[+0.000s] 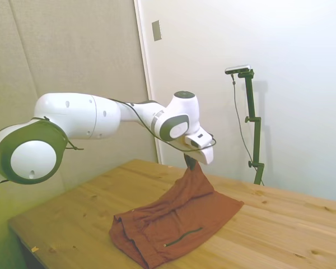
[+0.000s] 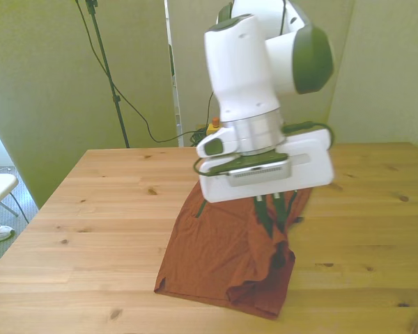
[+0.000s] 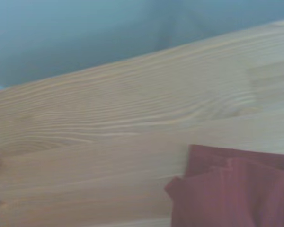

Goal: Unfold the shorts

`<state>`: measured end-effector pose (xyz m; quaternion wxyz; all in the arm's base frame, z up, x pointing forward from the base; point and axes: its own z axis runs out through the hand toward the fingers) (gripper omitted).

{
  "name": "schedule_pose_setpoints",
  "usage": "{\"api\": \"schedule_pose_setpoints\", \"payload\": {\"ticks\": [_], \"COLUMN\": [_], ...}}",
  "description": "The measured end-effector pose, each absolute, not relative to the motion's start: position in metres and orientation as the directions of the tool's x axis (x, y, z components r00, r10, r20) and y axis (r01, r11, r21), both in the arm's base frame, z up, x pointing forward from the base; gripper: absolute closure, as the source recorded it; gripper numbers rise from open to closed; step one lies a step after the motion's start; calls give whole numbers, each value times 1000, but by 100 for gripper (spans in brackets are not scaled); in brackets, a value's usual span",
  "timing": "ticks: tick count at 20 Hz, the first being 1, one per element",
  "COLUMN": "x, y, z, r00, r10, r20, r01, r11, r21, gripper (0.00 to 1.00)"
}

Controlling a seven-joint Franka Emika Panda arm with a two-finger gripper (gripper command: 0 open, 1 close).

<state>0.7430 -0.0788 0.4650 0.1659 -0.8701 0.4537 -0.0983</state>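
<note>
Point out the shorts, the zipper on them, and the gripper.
shorts (image 1: 173, 221): side view, middle of the draped fabric.
zipper (image 1: 183, 236): side view, dark line's midpoint.
gripper (image 2: 273, 214): front view, between the fingertips pinching the cloth.

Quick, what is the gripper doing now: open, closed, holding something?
Gripper: closed on the shorts, lifting one part above the table.

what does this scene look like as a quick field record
arm: white Franka, reaching over the table
gripper: shut on the shorts, raised above the table
shorts: rust-red, one part lifted into a peak, the rest lying on the wood
zipper: dark line, facing the side view
fold state: not yet spread flat
</note>
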Motion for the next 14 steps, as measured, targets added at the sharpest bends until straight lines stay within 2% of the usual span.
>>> {"api": "schedule_pose_setpoints", "payload": {"ticks": [3,7,8,12,14], "x": [753,762,764,766,765], "y": [-26,33,44,75,87], "z": [471,466,462,436,433], "r00": [601,630,639,678,691], "r10": [-798,-775,-768,-735,-722], "r20": [31,46,44,29,26], "r01": [-735,-720,-719,-704,-692], "r11": [-568,-605,-616,-659,-672], "r21": [-369,-338,-321,-266,-263], "gripper": [100,100,0,0,0]}}
